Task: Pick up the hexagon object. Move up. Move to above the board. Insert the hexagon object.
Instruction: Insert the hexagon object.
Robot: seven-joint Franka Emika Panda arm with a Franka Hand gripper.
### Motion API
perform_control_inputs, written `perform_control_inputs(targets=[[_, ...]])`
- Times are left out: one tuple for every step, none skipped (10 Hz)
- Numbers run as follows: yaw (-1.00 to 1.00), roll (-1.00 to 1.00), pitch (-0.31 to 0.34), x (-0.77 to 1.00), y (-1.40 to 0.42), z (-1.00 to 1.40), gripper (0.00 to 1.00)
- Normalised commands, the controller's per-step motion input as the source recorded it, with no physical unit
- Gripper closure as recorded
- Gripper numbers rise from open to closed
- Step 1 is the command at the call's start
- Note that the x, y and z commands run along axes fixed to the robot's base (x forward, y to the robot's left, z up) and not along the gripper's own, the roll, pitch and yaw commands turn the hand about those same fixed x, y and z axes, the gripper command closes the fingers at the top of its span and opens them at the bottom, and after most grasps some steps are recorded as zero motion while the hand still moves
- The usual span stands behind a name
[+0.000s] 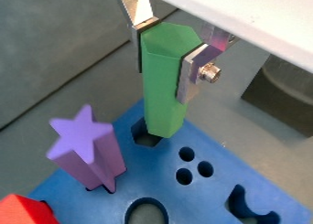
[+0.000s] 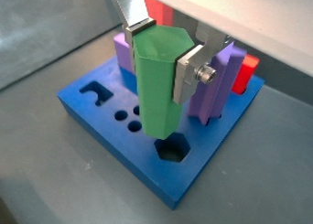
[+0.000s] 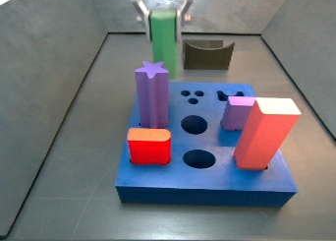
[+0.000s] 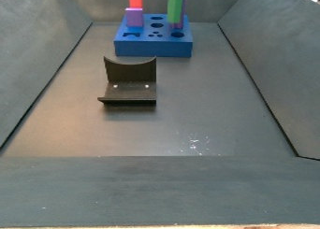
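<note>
Gripper [image 2: 163, 47] above the board [image 2: 116, 141], silver plates clamped on the hexagon object [image 2: 160, 90], rod upright with lower end just above a corner hexagonal hole of the board, tip visible, gripper body cropped in both wrist views.

no readable text, labels or numbers

The hexagon object [image 2: 156, 81] is seen as smooth matt green plastic, clamped above the board [image 2: 98, 118] by the gripper [image 1: 171, 52], whose fingers [image 1: 193, 72] are flat brushed silver metal fastened with a shiny bolt. The board is matt blue plastic. The tabletop [image 4: 188, 121] appears dark grey, with faint glossy spots.
</note>
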Motion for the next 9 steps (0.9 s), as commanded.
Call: perform_control_inputs(targets=[[0.13, 0.34, -0.170, -0.05, 0.00, -0.55, 1.00], [0.05, 0.31, -0.160, -0.08, 0.00, -0.62, 1.00], [0.00, 0.23, -0.219, -0.14, 0.00, -0.63, 1.00], [0.00, 0.12, -0.189, -0.12, -0.05, -0.37, 1.00], [0.00, 0.03, -0.139, -0.09, 0.00, -0.23, 1.00], [0.00, 0.00, -0.061, -0.05, 0.00, -0.12, 1.00], [0.00, -0.06, -0.051, -0.07, 0.00, -0.06, 1.00], [0.00, 0.00, -0.023, -0.02, -0.07, -0.05, 1.00], [0.00, 0.00, -0.010, 0.00, -0.13, -0.06, 1.00]])
